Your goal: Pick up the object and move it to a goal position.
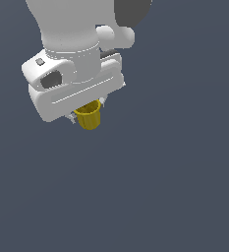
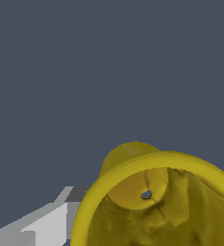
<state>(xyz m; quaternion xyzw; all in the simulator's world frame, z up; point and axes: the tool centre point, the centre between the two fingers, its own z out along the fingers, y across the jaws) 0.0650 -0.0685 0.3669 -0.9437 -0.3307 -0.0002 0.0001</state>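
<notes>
The object, a small yellow cup point(image 1: 89, 117) with a hollow top and tapered sides, sits between the fingers under my white gripper point(image 1: 88, 112) in the exterior view. The gripper's body hides the cup's upper part and most of the fingers. The jaws stand close against the cup's sides, shut on it. In the wrist view the yellow cup point(image 2: 152, 197) fills the near part of the picture, its rim and hollow inside showing, with one grey-white finger point(image 2: 46, 223) beside it.
A plain dark blue-grey surface point(image 1: 175, 172) lies all around the gripper in both views. The arm's white links point(image 1: 67, 29) rise above the gripper in the exterior view.
</notes>
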